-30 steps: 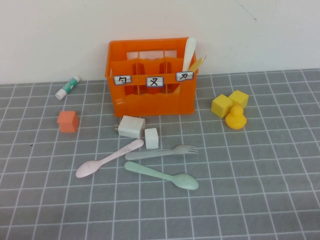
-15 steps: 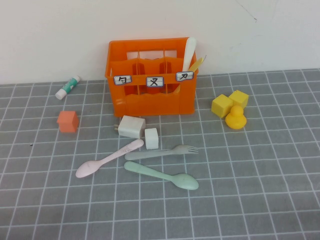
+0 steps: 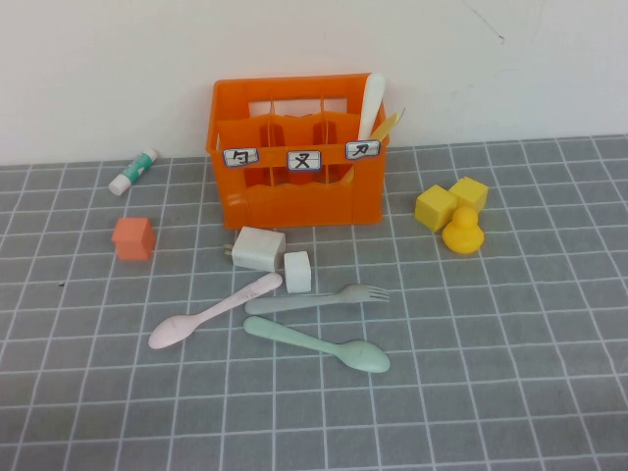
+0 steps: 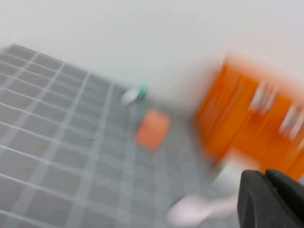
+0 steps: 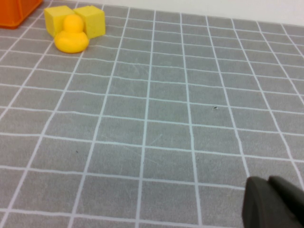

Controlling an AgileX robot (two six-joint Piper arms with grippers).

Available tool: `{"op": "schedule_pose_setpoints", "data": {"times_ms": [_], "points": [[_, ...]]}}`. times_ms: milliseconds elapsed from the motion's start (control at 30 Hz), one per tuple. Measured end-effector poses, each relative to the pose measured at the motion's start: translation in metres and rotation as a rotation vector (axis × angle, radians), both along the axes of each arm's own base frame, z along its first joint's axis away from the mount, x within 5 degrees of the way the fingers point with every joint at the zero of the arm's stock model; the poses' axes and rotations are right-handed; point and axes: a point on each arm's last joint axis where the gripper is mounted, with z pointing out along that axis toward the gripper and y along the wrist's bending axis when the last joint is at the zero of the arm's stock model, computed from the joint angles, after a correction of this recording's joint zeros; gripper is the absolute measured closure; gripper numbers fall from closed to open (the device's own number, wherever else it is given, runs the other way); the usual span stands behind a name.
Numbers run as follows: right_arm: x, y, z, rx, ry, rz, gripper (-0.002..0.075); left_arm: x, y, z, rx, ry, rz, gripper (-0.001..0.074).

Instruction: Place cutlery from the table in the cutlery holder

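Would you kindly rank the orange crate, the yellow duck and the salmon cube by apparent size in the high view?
1. Cutlery holder, clearly largest.
2. Yellow duck and salmon cube look alike, so unranked.
Left pincer and right pincer show only in their wrist views.

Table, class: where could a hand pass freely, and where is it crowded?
Bare table lies right of the mint-green spoon and below the duck. Crowded: crate to fork. Left gripper and right gripper appear only in wrist views.
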Motion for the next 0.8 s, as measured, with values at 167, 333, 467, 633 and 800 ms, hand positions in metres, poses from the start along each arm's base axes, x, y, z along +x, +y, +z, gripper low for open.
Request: {"op": "schedule_pose_setpoints", "data": {"times_ms": [167, 333, 467, 633, 800], "points": [[0.0, 0.0, 0.0, 0.0, 0.0, 0.0, 0.0729, 0.0002, 0.0055, 0.01, -0.457, -0.09, 0.061, 0.0736], [0.0, 0.0, 0.0, 0.0, 0.0, 0.0, 0.0729, 0.0001, 0.0089, 0.0119, -0.612, -0.114, 0.09, 0.0736], [0.0, 0.0, 0.0, 0.0, 0.0, 0.0, 0.0729, 0.0001, 0.0089, 0.0119, -0.629, -0.114, 0.09, 0.0736], [0.0, 0.0, 0.0, 0.0, 0.0, 0.0, 0.0729, 0.0002, 0.0052, 0.0106, -0.692, -0.084, 0.055, 0.0736], [0.0, 0.0, 0.0, 0.0, 0.0, 0.0, 0.0729, 0.0002, 0.0035, 0.0101, -0.663, -0.074, 0.039, 0.0736]]}}
